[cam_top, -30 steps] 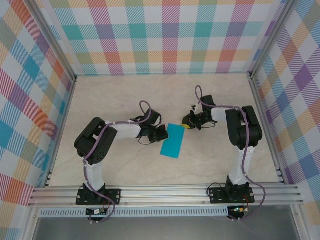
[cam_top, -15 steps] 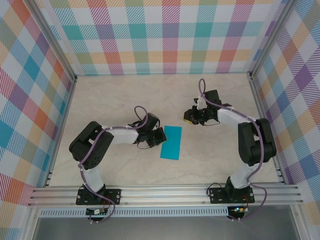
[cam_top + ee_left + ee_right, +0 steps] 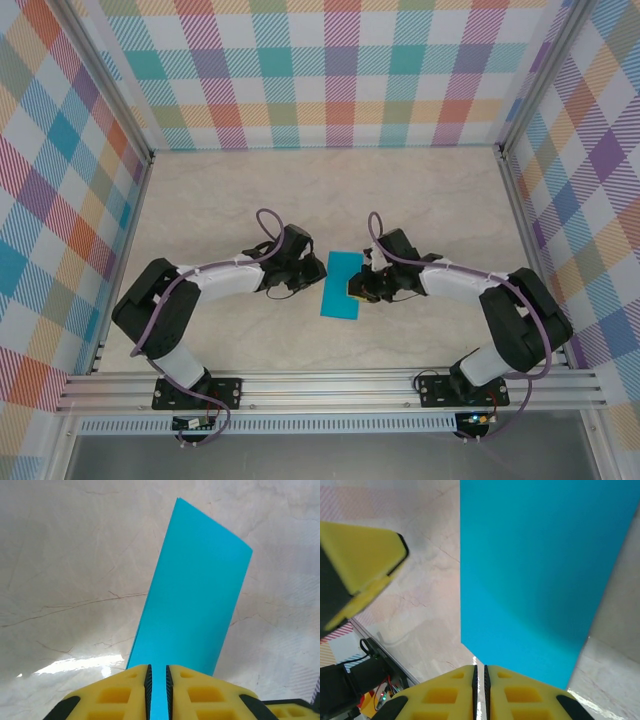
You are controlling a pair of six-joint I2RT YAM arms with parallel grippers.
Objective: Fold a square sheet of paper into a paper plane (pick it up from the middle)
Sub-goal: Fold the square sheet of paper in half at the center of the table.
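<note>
Folded paper [image 3: 342, 284] flat on desk [image 3: 440, 200], long axis running away from arm bases. Left hand [image 3: 316, 272] just beside paper's left edge, right hand [image 3: 357, 288] over right edge; both equally near. Both hands nearly closed, thin slit only; grip on paper unclear.

Folded teal sheet [image 3: 341, 285] lies flat mid-bench, boxed in from both sides: left gripper [image 3: 318, 272] at its left edge, right gripper [image 3: 352, 289] at its right edge. Both arms are slung low across the bench [image 3: 430, 190]. The far half of the bench is open. The near strip before the front rail [image 3: 330, 385] is free. Plaid walls [image 3: 340, 70] close three sides.
</note>
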